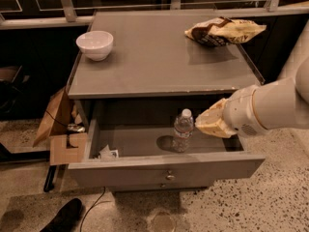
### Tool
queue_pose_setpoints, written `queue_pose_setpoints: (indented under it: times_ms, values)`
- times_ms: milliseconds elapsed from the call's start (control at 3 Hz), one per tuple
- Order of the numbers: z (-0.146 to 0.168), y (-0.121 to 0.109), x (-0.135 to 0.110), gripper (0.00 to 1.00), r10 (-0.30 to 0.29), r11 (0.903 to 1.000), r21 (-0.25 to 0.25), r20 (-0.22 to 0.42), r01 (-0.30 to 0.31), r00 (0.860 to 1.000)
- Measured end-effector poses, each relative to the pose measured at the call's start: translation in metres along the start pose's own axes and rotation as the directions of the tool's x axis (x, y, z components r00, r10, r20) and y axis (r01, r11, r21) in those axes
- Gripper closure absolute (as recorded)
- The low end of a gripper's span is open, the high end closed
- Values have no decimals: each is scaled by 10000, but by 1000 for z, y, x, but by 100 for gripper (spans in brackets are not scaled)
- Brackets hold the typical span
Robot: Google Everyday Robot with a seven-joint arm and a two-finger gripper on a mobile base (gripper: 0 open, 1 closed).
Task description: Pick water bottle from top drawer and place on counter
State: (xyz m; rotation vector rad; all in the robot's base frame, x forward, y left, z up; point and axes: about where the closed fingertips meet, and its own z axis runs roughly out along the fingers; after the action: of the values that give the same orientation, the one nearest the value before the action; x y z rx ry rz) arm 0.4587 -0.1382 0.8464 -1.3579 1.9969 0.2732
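The water bottle (182, 130) stands upright inside the open top drawer (164, 162), right of its middle. It is clear, with a white cap. My gripper (210, 123) is cream-coloured at the end of the white arm, which comes in from the right. It hangs over the drawer's right part at the bottle's upper half, just right of it and close to the cap. The grey counter (159, 62) lies above the drawer.
A white bowl (95, 44) stands at the counter's back left and a chip bag (222, 31) lies at its back right. A crumpled scrap (107, 152) lies in the drawer's front left corner. A cardboard box (60, 129) and a black shoe (63, 216) are on the floor to the left.
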Motion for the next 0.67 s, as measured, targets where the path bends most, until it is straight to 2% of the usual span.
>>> queue_pose_setpoints:
  times_ms: [667]
  values:
    - [1,-5,0,100,-24,9994,337,-15,25,10000]
